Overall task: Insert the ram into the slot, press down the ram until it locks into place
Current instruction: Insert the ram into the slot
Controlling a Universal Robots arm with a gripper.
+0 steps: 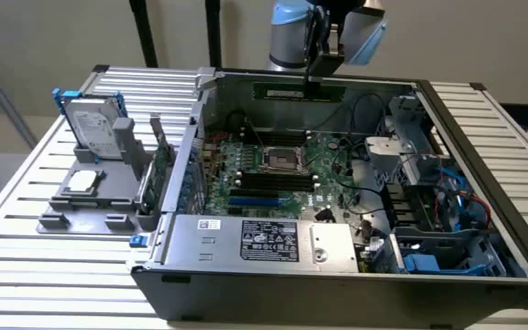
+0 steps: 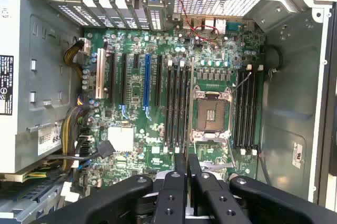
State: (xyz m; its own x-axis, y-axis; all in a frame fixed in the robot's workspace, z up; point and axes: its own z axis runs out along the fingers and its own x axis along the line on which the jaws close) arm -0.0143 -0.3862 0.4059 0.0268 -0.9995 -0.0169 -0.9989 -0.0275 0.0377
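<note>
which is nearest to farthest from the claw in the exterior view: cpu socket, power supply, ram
1. the ram, gripped in the claw at the far side of the case
2. the cpu socket, in the middle of the motherboard
3. the power supply, along the case's near edge

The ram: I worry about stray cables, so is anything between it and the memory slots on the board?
Nothing visible does. The ram hangs in the gripper above the open case, and the memory slots beside the CPU socket lie bare.
</note>
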